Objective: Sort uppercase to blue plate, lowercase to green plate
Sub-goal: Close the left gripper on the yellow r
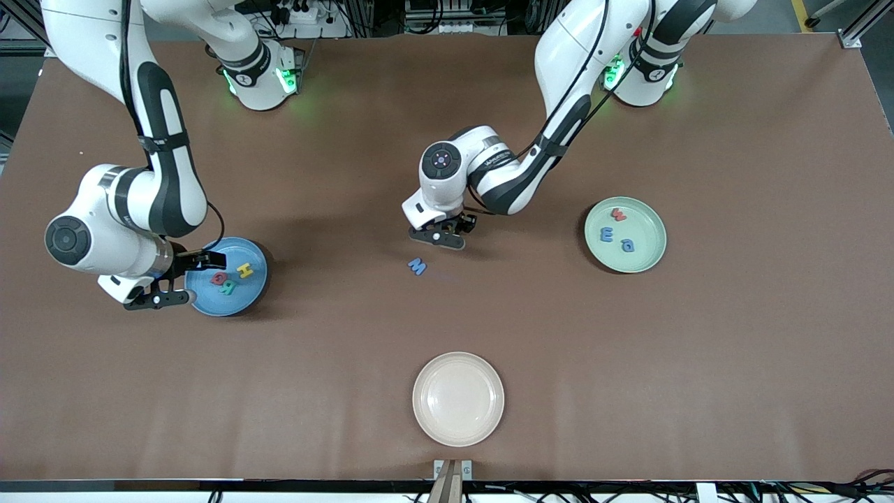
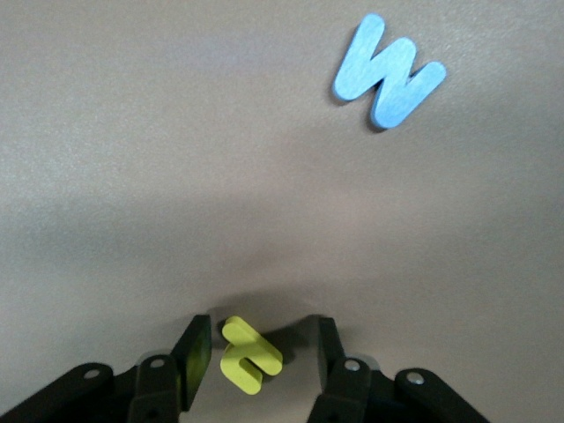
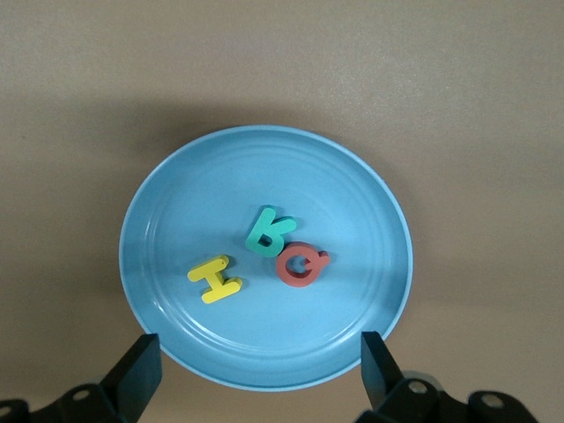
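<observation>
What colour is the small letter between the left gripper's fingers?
Yellow; the lowercase h shows best in the left wrist view.

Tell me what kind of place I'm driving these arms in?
Probably a robotics lab, not a home: two arms bolted to a brown-covered table, aluminium framing and power strips along its edge by the bases, and foam letters sorted onto the blue plate and green plate.

At the bottom centre of the frame, the left pincer [image 2: 256,357] has its two dark fingers [image 2: 196,357] standing apart on either side of a small yellow h [image 2: 249,354], which lies on the brown surface [image 2: 176,176] between them, close to one finger with a gap to the other. In the upper right of the frame a blue M [image 2: 388,72] lies flat on the surface, well apart from the pincer.
</observation>
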You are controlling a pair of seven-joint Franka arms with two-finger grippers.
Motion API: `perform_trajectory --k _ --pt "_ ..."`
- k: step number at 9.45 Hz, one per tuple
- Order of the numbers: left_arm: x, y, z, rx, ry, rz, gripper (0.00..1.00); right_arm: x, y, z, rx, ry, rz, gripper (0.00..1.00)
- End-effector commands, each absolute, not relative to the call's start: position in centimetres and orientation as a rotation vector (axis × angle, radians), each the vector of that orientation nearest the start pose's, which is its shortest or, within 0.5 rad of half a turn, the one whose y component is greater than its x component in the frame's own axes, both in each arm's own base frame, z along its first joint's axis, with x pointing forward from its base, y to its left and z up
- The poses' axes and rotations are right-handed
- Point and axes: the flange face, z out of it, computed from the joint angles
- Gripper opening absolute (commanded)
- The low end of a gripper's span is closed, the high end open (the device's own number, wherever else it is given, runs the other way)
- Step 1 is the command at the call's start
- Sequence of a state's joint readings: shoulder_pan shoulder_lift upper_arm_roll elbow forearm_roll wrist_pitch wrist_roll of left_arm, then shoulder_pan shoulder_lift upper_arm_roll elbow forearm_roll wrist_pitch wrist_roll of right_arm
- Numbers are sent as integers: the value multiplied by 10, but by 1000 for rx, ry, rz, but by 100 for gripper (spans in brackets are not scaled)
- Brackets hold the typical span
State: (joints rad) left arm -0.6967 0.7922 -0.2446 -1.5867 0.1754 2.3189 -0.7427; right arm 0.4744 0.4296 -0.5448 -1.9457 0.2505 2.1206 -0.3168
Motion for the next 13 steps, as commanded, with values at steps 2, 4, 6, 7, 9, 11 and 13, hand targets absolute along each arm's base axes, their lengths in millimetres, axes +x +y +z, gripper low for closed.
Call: perform_trajectory --k 2,4,6,7,9,11,13 --pt "425 -543 177 -3111 405 115 57 593 -17 282 -3084 -186 270 100" --pt "420 -547 179 -3128 393 143 57 593 -16 282 -3084 -188 270 100" --pt "419 -546 175 -3119 395 157 51 596 -10 286 -3084 -196 254 100" --pt "418 -546 175 -3118 398 159 49 601 2 290 -3088 -218 234 100" --pt "417 -544 174 -3100 406 176 37 605 7 292 -3093 -231 217 100" --pt "417 -544 175 -3098 407 180 17 604 8 292 -3091 -231 227 100" --pt "418 -544 177 -3097 403 181 0 604 8 295 -3087 -231 222 100"
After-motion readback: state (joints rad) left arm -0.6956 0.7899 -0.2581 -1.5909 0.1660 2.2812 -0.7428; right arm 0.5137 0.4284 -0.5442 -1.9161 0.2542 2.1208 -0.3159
